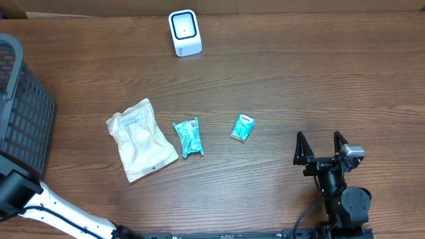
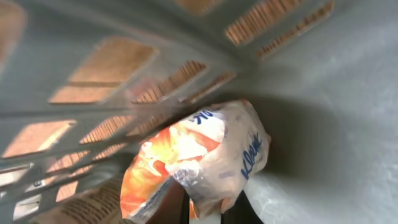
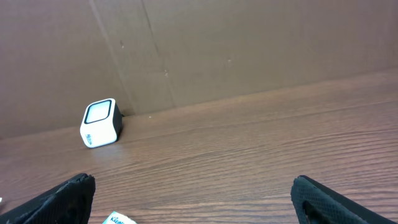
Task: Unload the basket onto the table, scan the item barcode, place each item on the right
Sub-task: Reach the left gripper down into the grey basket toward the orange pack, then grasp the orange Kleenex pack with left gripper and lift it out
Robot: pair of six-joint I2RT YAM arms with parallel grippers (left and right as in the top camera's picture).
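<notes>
The item for scanning is, as I judge, the orange and white packet that lies inside the grey basket at the left edge of the surface. The left pincer is down in this basket and it is closed. Its two dark fingers meet at the near end of the packet and seem to pinch the wrapper there, though the contact itself is partly hidden. From the pincer the packet reaches away toward the basket wall, and its long axis runs slanted, from lower left to upper right in the wrist view.

The scanner, a small white box, stands at the far side, about in the middle and well apart from the basket. The coming move stays, I think, in the basket, where the left pincer opens and closes again. The left arm is clearly the nearer one to the packet.

The right pincer is wide open and holds nothing. It waits at the near right, pointing toward the far side.
</notes>
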